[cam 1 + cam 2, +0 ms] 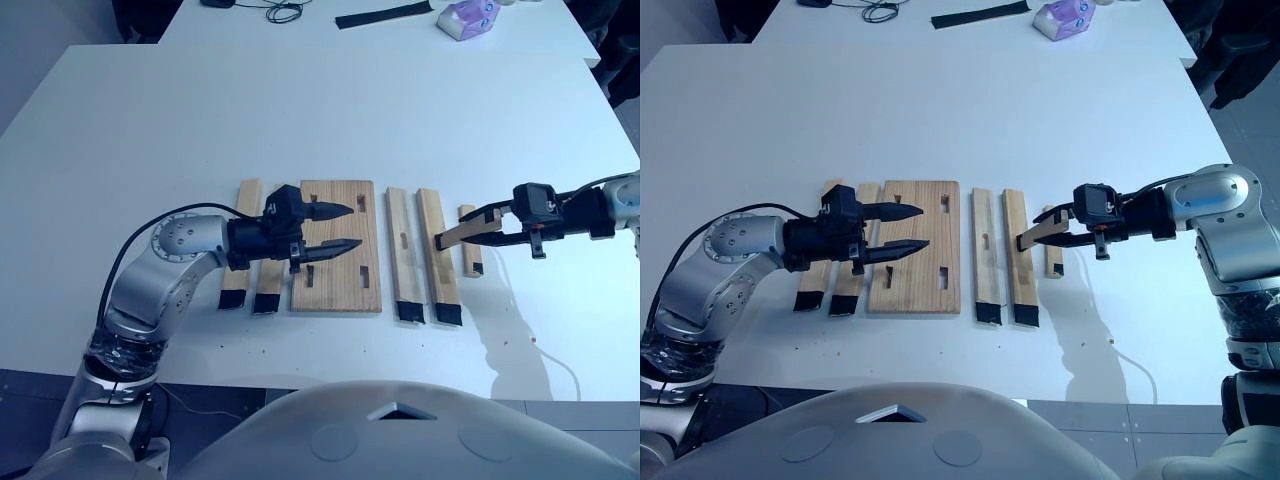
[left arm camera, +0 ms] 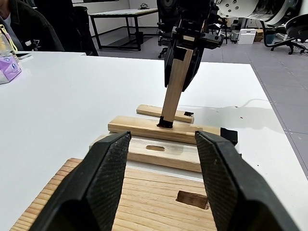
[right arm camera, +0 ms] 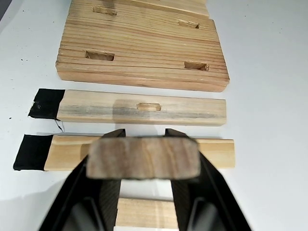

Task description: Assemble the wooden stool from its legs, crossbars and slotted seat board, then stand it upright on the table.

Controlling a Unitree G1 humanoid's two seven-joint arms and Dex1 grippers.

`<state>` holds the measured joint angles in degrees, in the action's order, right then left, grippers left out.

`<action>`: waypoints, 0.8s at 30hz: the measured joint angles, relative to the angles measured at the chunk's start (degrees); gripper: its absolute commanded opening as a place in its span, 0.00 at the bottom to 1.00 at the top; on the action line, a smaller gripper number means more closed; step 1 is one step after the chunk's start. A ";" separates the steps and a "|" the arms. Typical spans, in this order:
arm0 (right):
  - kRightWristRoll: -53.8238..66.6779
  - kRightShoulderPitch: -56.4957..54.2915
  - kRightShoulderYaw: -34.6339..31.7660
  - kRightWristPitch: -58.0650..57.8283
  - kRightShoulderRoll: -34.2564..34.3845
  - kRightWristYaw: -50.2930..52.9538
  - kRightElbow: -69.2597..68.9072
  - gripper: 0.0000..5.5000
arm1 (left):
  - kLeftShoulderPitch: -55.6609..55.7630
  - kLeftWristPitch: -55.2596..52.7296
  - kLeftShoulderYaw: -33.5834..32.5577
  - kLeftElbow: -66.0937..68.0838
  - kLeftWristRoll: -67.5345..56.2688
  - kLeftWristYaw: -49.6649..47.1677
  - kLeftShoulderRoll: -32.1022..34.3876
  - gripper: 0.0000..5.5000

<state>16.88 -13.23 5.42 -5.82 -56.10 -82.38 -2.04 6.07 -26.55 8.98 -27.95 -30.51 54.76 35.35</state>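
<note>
The slotted seat board [image 1: 338, 262] lies flat at the table's middle. Two legs [image 1: 268, 290] lie to its left, partly under my left arm, and two more legs [image 1: 402, 258] lie to its right. My left gripper [image 1: 335, 228] hovers open well above the board's left half, nothing between its fingers [image 2: 106, 183]. My right gripper [image 1: 482, 224] is shut on a short crossbar [image 1: 458, 233], held tilted, its lower tip close over the far-right leg [image 1: 438, 262]. The held crossbar's end [image 3: 143, 158] fills the space between the right fingers. A second crossbar [image 1: 470, 258] lies flat beyond that leg.
A purple tissue pack [image 1: 467, 18], a black strip [image 1: 383, 15] and cables [image 1: 285, 10] sit on the far table. A thin white cable [image 1: 552, 358] trails on the table [image 1: 150, 130] at the right front. Wide bare tabletop lies behind the parts.
</note>
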 measured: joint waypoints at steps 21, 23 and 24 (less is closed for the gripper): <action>-1.87 -18.52 16.49 -7.59 1.77 -10.05 11.33 0.23 | -0.08 -0.47 2.01 -1.00 -0.25 -0.75 -1.33 0.45; -2.46 -19.77 17.16 -7.47 3.34 -10.08 12.41 0.23 | 0.02 -0.71 2.35 -1.05 -0.28 -0.91 -1.65 0.45; -2.62 -19.74 17.18 -7.43 3.53 -10.07 12.21 0.23 | 0.02 -0.93 2.36 -1.05 -0.30 -0.92 -1.78 0.45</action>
<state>14.26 -32.97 22.61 -13.25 -52.57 -92.45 10.17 6.09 -27.48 11.34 -29.01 -30.82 53.84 33.57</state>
